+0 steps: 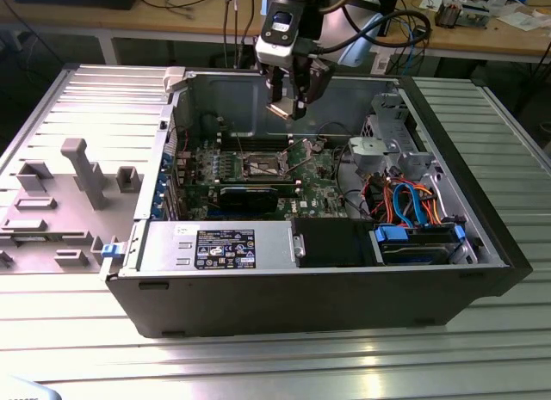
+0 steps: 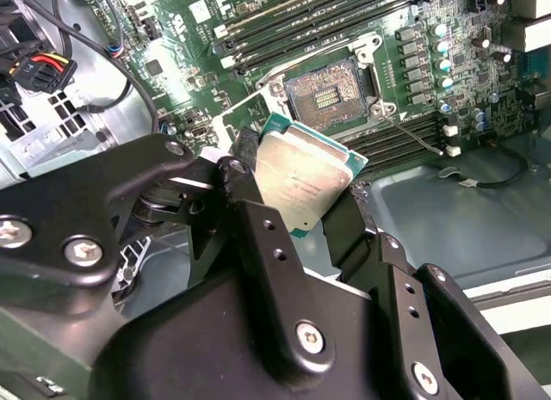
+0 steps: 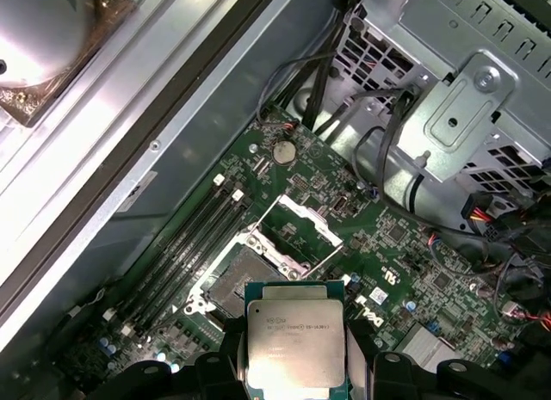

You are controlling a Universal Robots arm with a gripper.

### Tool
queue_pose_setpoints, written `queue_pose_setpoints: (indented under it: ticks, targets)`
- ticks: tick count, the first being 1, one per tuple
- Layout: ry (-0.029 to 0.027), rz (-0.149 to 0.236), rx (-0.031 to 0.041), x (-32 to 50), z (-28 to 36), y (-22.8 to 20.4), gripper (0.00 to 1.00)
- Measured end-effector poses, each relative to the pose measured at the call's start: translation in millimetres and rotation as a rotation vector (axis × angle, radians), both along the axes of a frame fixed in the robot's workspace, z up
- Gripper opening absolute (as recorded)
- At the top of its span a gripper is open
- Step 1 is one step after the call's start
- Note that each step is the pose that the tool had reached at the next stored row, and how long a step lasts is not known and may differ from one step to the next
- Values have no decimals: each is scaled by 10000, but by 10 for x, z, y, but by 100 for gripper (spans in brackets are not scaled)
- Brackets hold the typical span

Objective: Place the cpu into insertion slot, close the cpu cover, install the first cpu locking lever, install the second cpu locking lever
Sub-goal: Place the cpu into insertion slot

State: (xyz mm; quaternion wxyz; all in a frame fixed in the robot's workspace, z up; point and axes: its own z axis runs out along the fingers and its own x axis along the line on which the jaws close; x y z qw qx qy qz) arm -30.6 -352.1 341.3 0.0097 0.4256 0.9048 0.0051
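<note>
One cpu point(image 3: 295, 341) sits clamped in one gripper point(image 1: 287, 106) above one insertion slot point(image 2: 331, 90).

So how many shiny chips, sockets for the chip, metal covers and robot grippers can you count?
cpu: 1
insertion slot: 1
cpu cover: 1
gripper: 1
Total: 4
</note>
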Motion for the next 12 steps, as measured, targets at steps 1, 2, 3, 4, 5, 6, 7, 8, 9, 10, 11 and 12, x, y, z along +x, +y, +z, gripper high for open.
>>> queue_pose_setpoints:
  ticks: [1, 2, 3, 4, 5, 6, 7, 8, 9, 10, 11, 12]
  targets:
    - [0, -19, 0, 0, 0, 0, 55]
    - [0, -30, 0, 0, 0, 0, 55]
    - [0, -41, 0, 0, 0, 0, 55]
    - [0, -52, 0, 0, 0, 0, 55]
    - [0, -63, 0, 0, 0, 0, 55]
    - [0, -74, 0, 0, 0, 0, 55]
    - [0, -85, 0, 0, 0, 0, 55]
    - [0, -107, 0, 0, 0, 0, 55]
    - [0, -129, -1, 0, 0, 0, 55]
    - [0, -140, 0, 0, 0, 0, 55]
    - [0, -151, 0, 0, 0, 0, 55]
    - [0, -165, 0, 0, 0, 0, 55]
